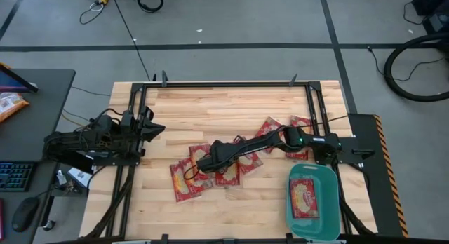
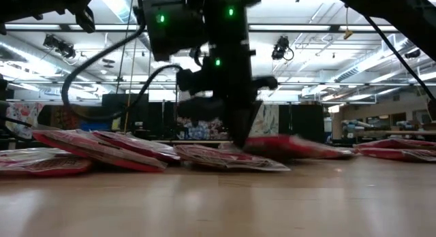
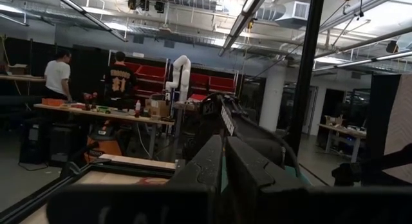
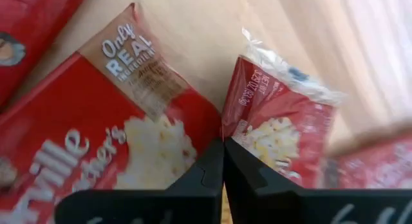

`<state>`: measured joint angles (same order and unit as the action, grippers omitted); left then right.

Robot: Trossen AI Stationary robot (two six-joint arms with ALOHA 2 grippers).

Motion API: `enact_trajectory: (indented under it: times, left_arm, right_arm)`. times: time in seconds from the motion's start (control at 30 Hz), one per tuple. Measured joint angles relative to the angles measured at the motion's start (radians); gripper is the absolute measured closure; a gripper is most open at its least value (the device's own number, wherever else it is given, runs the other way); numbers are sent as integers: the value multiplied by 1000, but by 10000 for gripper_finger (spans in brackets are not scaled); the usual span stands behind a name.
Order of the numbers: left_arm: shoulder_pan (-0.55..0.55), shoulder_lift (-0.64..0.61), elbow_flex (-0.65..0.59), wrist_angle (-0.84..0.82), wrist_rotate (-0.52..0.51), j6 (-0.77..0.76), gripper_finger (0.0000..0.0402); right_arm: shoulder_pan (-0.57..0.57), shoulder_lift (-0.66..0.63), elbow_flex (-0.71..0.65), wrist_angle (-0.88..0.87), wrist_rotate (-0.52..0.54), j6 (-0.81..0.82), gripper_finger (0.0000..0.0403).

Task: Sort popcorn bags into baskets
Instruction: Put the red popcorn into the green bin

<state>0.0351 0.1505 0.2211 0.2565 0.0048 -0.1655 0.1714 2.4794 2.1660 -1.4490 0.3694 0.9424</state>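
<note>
One packet sorted: a flat red popcorn bag (image 1: 304, 199) already lies inside the teal-green rectangular plastic tub (image 1: 313, 227) at the table's near right corner.
Loose packets: the rest of the flat red popcorn bags (image 1: 188, 181) lie scattered and overlapping across the middle of the pale wooden table (image 1: 231, 107), the rightmost close to the tub's far edge.
Step in hand: by my reading, a pick from the pile's left part.
Right gripper (image 1: 198, 166): reached far across and down among the bags; its two dark fingers meet tip to tip, and the wrist view shows a raised red packet (image 4: 277, 130) just beyond the tips, though whether its edge is pinched I cannot tell.
Next move: likely calls for a secure pinch, a clean lift off the neighbours, then a carry right to the tub.
Left gripper (image 1: 149, 130): waits at the table's left edge, fingers together, holding nothing.
</note>
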Motion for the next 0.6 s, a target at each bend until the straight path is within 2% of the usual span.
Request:
enact_trajectory:
  times: [0.17, 0.33, 0.6]
  left_arm:
    - [0, 0, 0, 1, 0, 0, 374]
    - [0, 0, 0, 1, 0, 0, 374]
    - [0, 0, 0, 1, 0, 0, 374]
  right_arm:
    - [11, -3, 104, -117, -11, 27, 396]
    - [28, -13, 190, -118, -11, -7, 398]
    - [48, -106, 175, -122, -1, 9, 398]
